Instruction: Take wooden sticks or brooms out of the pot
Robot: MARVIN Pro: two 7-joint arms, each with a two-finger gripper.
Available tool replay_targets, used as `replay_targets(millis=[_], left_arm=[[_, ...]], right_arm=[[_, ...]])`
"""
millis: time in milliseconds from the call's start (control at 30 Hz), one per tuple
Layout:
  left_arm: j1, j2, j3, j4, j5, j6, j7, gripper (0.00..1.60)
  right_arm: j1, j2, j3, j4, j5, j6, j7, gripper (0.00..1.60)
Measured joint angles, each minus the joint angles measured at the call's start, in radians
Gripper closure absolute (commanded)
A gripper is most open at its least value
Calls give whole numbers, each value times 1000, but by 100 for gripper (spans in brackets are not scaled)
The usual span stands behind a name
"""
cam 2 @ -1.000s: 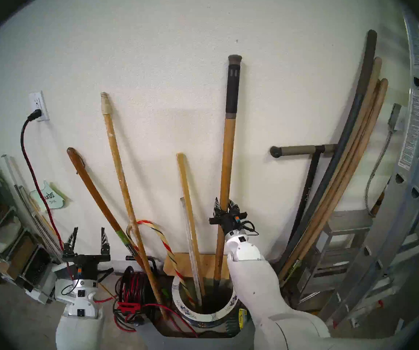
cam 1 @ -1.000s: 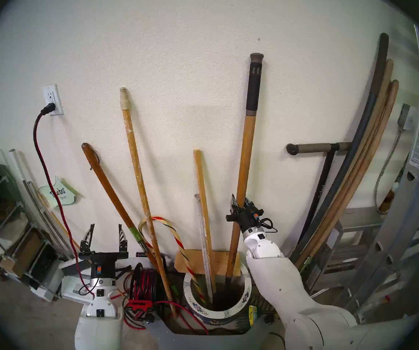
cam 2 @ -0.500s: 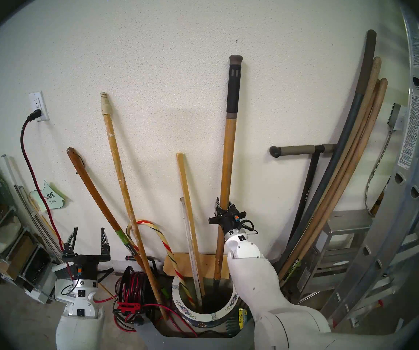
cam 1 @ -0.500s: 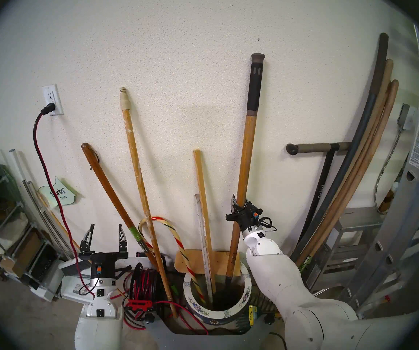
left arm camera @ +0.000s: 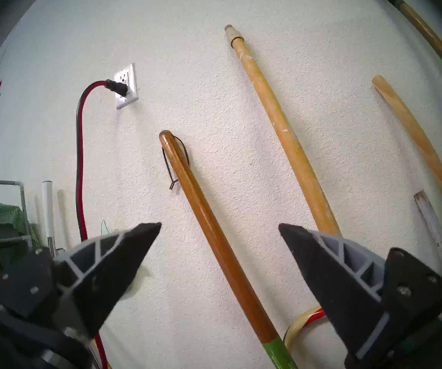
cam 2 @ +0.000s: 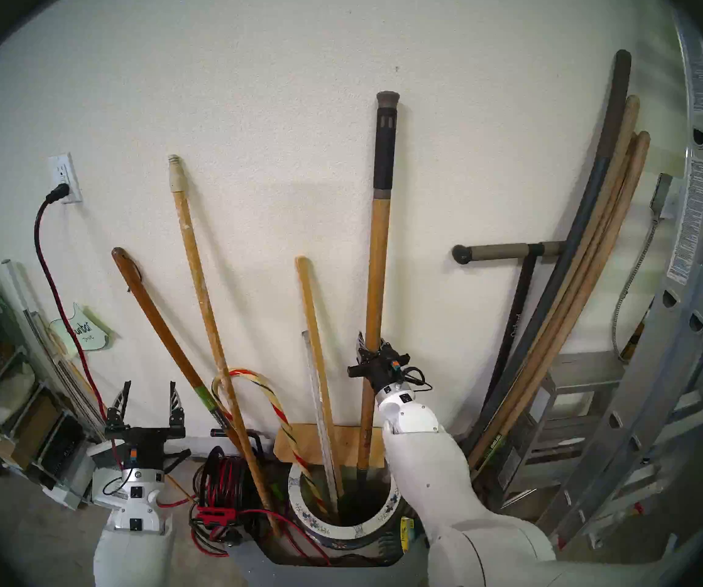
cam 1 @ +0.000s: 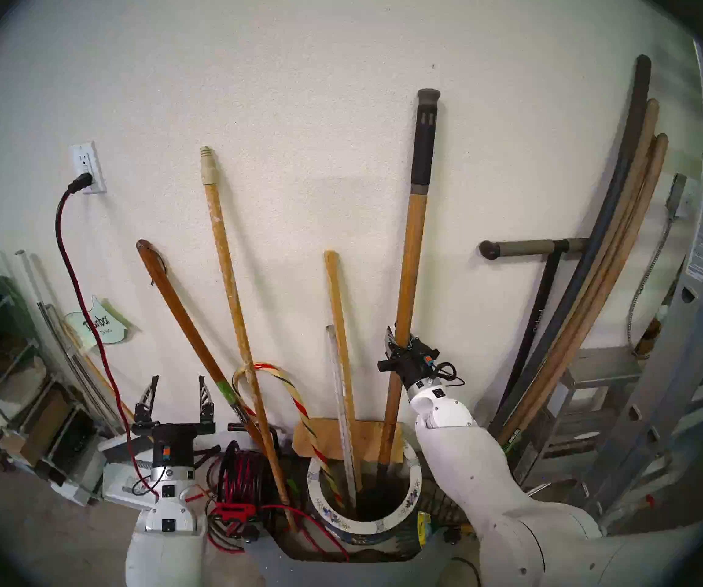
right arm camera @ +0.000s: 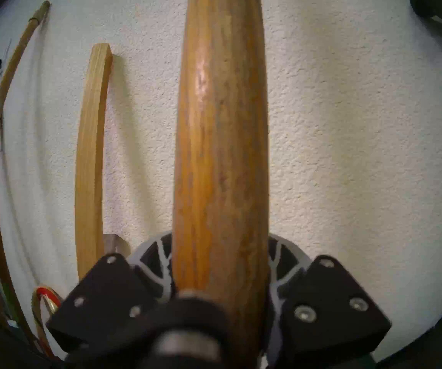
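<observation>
The thick orange-brown wooden shaft (cam 1: 409, 255) with a black rubber sleeve on top stands in the blue pot with the white flowered rim (cam 1: 383, 526), leaning on the wall. My right gripper (cam 1: 402, 340) is shut on this shaft, well above the rim; the right wrist view shows the shaft (right arm camera: 220, 147) clamped between both fingers (right arm camera: 281, 264). The thin square pale-wood stick (cam 1: 338, 315) stands in the pot just to its left. My left gripper (cam 1: 174, 389) hangs open and empty, left of the pot. The shaft's lower end is hidden in the pot.
A candy-striped cane (cam 1: 294, 399) and a white strip (cam 1: 338, 387) also stand in the pot. A paint-spattered pole (cam 1: 231, 285), a dark brown pole (cam 1: 184, 319) and a cord reel (cam 1: 242, 476) are to its left. Leaning handles (cam 1: 587, 302) and a ladder (cam 1: 680, 361) crowd the right.
My right gripper closed tighter on the thick shaft. The shaft's top has tipped slightly left along the wall. The left arm has not moved.
</observation>
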Motion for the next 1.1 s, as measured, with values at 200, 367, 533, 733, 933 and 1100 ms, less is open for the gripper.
replay_targets(millis=[200, 367, 533, 733, 933, 1100], left_arm=[[0, 0, 0, 0, 0, 0, 0, 0], [0, 0, 0, 0, 0, 0, 0, 0], [0, 0, 0, 0, 0, 0, 0, 0], [0, 0, 0, 0, 0, 0, 0, 0], [0, 0, 0, 0, 0, 0, 0, 0], [0, 0, 0, 0, 0, 0, 0, 0]], right_arm=[[-42, 1, -3, -80, 8, 64, 29, 160], [-82, 6, -2, -149, 9, 105, 34, 160], [-126, 16, 6, -225, 21, 156, 48, 160], [-181, 34, 21, -314, 43, 211, 81, 160], [-249, 55, 41, -412, 73, 260, 134, 160], [-299, 65, 39, -480, 89, 294, 176, 160]])
